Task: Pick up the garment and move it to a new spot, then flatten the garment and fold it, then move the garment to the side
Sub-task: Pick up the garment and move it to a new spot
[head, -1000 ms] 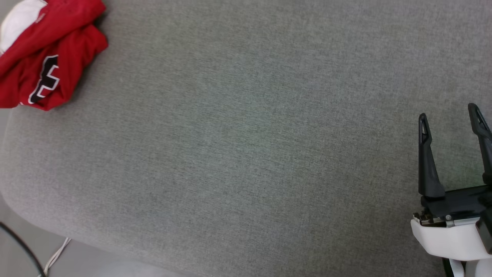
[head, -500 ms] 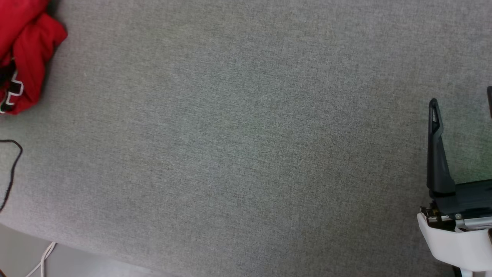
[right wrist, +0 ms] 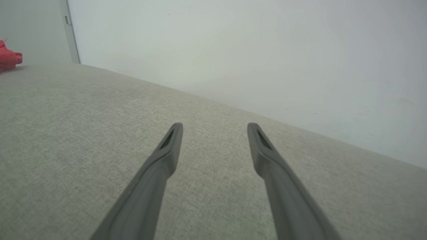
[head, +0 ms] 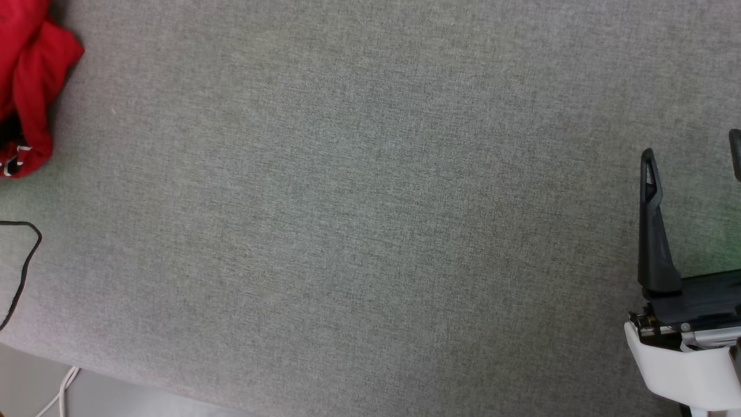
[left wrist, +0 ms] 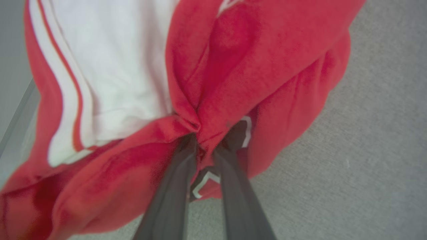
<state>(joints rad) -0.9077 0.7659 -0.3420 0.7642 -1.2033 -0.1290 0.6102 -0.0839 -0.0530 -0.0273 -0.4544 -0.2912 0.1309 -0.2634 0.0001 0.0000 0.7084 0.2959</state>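
- The garment (head: 26, 69) lies bunched at the far left of the grey cloth-covered surface (head: 370, 220) in the head view. It reaches the upper left corner and is cut off by the picture's edge.
- In the left wrist view, its white sleeve (left wrist: 126, 66) with red-and-white striped trim (left wrist: 66, 93) lies at the upper left. Red folds spread to the right and below.
- The left gripper (left wrist: 205, 143) has its two dark fingers drawn close together, pinching a gathered ridge of the red cloth between the tips. A piece of the black-and-white number print (left wrist: 203, 181) shows just beside the fingers.
- A thin black cable (head: 39, 237) loops onto the surface at its left edge, below the garment and apart from it.
- A white cable (head: 61, 391) runs over the pale floor past the surface's lower left corner.
- The right gripper (right wrist: 215, 126) is well apart from the garment, at the lower right of the head view. Its fingers are spread wide with nothing between them, above bare grey cloth.
- In the right wrist view, a pale wall (right wrist: 250, 50) rises behind the surface's far edge, and the garment shows as a small red heap at the far left.
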